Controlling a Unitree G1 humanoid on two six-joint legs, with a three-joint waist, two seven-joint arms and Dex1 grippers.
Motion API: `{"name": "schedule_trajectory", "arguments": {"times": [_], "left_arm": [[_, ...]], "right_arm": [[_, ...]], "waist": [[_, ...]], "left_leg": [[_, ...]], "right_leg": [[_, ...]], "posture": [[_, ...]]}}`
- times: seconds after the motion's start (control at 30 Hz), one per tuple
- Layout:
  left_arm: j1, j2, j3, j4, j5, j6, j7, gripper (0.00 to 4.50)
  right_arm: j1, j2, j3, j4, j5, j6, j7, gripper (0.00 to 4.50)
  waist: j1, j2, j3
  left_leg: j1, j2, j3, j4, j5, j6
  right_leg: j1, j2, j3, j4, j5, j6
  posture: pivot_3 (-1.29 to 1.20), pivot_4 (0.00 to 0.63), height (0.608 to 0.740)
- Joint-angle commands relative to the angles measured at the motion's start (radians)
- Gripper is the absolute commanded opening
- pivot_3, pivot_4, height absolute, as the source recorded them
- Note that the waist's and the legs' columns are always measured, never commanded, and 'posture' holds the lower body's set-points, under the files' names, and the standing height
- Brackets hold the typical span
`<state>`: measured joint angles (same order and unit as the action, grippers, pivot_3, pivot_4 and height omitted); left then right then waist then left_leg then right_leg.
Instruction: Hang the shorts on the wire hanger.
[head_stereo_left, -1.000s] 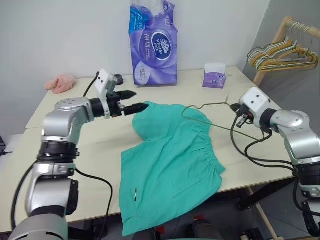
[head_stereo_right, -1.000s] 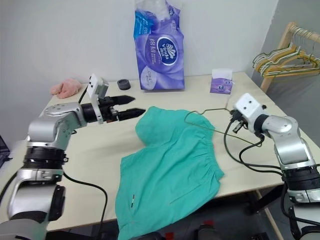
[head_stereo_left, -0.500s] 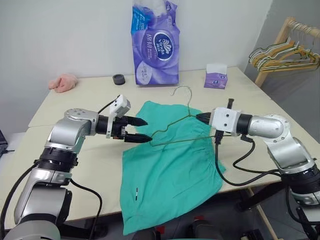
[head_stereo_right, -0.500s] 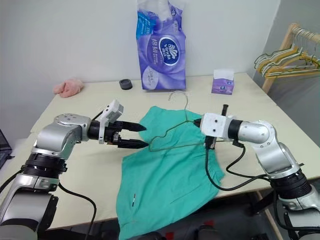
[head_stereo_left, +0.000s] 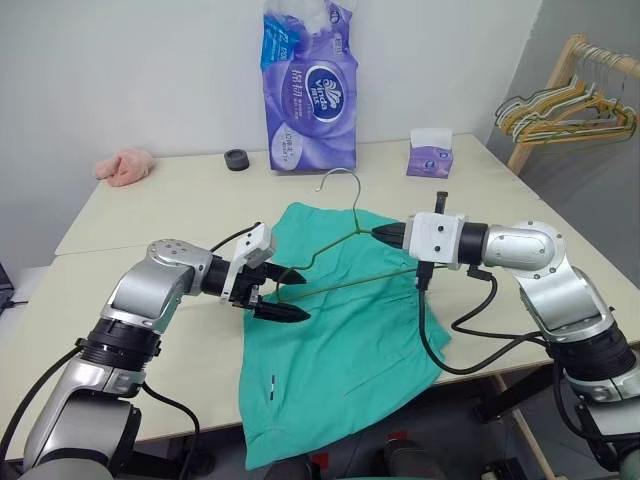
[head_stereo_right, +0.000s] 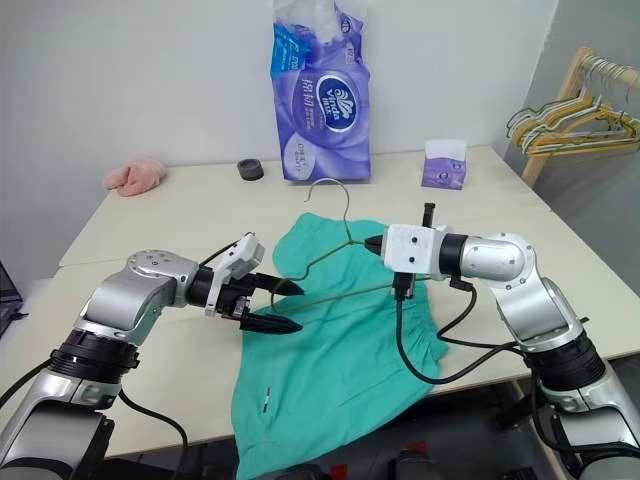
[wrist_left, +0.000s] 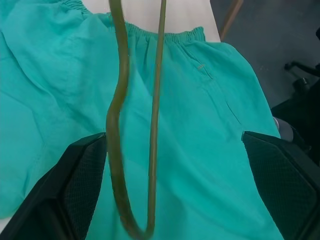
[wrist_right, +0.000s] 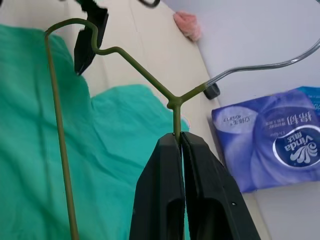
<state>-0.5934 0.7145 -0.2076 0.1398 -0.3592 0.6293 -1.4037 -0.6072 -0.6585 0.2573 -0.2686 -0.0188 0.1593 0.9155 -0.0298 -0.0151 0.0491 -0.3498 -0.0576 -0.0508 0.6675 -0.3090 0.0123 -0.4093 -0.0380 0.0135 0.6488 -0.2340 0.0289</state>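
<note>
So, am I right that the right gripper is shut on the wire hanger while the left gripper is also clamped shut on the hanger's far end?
Not quite. The right gripper is indeed shut on the wire hanger, but the left gripper is open: the left wrist view shows its fingers spread wide on either side of the hanger's end, above the shorts.

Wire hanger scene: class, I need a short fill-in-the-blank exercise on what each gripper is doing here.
1. The right gripper is shut on the ____.
2. The wire hanger is held above the teal-green ____.
3. The left gripper has its fingers ____, either side of the hanger's far end.
4. The shorts lie on the ____.

Missing words: wire hanger; shorts; open; table
</note>
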Motion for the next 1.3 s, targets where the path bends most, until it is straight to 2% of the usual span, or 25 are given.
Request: {"name": "schedule_trajectory", "arguments": {"times": [0.03, 0.43, 0.73, 0.87, 1.0, 1.13, 1.3], "left_arm": [[-0.022, 0.0, 0.023, 0.004, -0.024, 0.019, -0.002, 3.65], [0.013, 0.012, -0.002, -0.036, -0.031, 0.016, -0.051, 0.01], [0.045, 0.013, 0.009, -0.067, -0.041, 0.024, -0.043, 0.01], [0.066, 0.02, 0.017, -0.085, -0.039, 0.023, -0.031, 0.0], [0.077, 0.012, 0.011, -0.073, 0.021, -0.072, 0.019, 0.0], [0.074, -0.01, 0.018, -0.064, 0.067, -0.173, 0.084, 0.0], [0.08, -0.002, -0.003, -0.071, 0.124, -0.292, 0.094, 0.0]], "right_arm": [[-0.022, 0.0, -0.028, -0.037, 0.016, 0.009, 0.007, 0.0], [-0.016, 0.008, -0.037, -0.081, 0.057, 0.06, 0.012, 0.0], [0.018, -0.021, -0.007, -0.12, 0.072, 0.045, 0.068, 0.0], [0.035, -0.066, -0.019, -0.121, 0.073, 0.043, 0.106, 1.05], [0.043, -0.131, -0.055, -0.124, 0.09, 0.098, 0.137, 2.4], [0.057, -0.228, -0.173, -0.142, 0.219, 0.344, 0.176, 3.79], [0.095, -0.261, -0.279, -0.221, 0.387, 0.663, 0.142, 3.79]], "waist": [[0.0, 0.0, 0.0], [-0.002, 0.0, 0.0], [-0.001, 0.0, 0.0], [-0.001, 0.0, 0.0], [0.0, 0.0, 0.0], [0.004, 0.0, 0.0], [0.006, 0.0, 0.0]], "left_leg": [[0.0, 0.0, 0.0, 0.0, 0.0, 0.0], [0.0, 0.0, 0.0, 0.001, 0.0, 0.0], [0.0, 0.0, 0.0, 0.001, 0.0, 0.0], [0.0, 0.0, 0.0, 0.001, 0.0, 0.0], [0.0, 0.0, 0.0, 0.002, 0.0, 0.0], [0.0, 0.0, 0.0, 0.003, 0.0, 0.0], [0.0, 0.001, -0.001, 0.003, 0.0, 0.001]], "right_leg": [[0.0, 0.0, 0.0, 0.0, 0.0, 0.0], [0.0, 0.0, 0.0, 0.0, 0.0, 0.0], [0.0, 0.0, 0.0, 0.0, 0.0, 0.0], [0.001, 0.0, 0.0, 0.0, 0.0, 0.0], [0.001, 0.0, 0.0, 0.0, 0.0, 0.0], [0.001, 0.0, 0.0, 0.0, 0.0, 0.0], [0.002, 0.0, -0.001, -0.001, 0.0, 0.0]], "posture": [[-0.06, 0.003, 0.74], [-0.06, 0.008, 0.74], [-0.05, 0.016, 0.74], [-0.05, 0.02, 0.74], [-0.05, 0.024, 0.74], [-0.05, 0.023, 0.74], [-0.07, 0.019, 0.74]]}}
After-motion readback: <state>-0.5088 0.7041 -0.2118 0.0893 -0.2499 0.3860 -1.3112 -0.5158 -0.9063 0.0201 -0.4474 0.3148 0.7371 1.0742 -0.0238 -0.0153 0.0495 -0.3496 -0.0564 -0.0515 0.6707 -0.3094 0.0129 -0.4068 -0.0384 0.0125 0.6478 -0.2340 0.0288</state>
